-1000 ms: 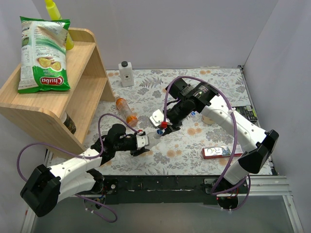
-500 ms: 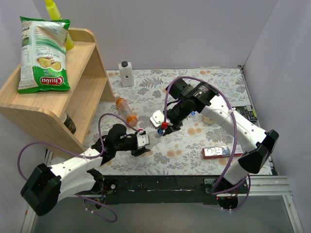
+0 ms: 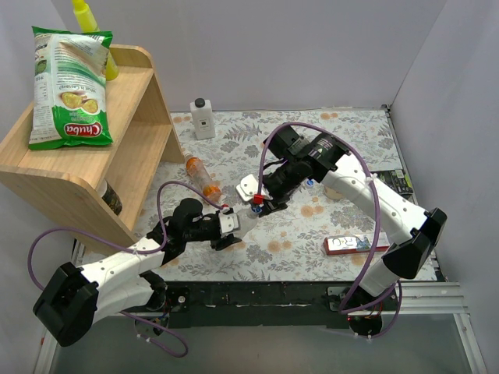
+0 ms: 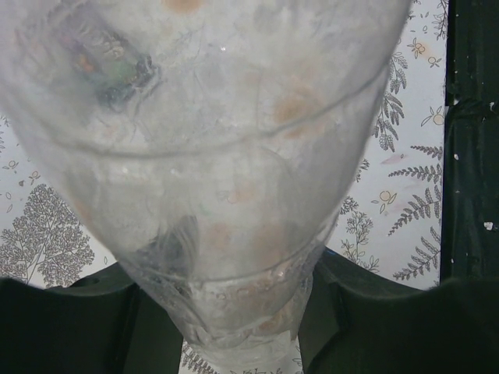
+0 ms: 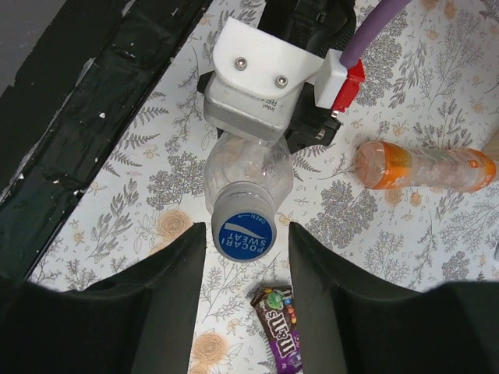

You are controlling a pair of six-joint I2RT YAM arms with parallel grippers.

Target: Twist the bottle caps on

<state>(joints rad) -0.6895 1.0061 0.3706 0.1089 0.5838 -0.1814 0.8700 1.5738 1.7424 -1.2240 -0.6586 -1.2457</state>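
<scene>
While left gripper point(image 4: 242, 312) clamps clear bottle point(image 5: 248, 167), likely crushable | right gripper point(image 5: 248, 231) spread, 3 and 9 o'clock of blue cap point(image 5: 244, 235) | pinch sides.

Robot lab test cell, not a home. Plain white partition walls point(image 3: 273, 54) boxed in a small table covered with a floral printed cloth point(image 3: 351, 132). Two white-and-black robot arms, left point(image 3: 117, 269) and right point(image 3: 382, 206), with loose purple cables point(image 3: 269, 160), were bolted at a black taped front edge point(image 3: 257, 296) next to a bare aluminium frame rail point(image 3: 460, 305). Staged props: light wooden step shelf point(image 3: 132, 132), green chips bag point(image 3: 70, 86), brown candy packet point(image 5: 277, 327).
</scene>
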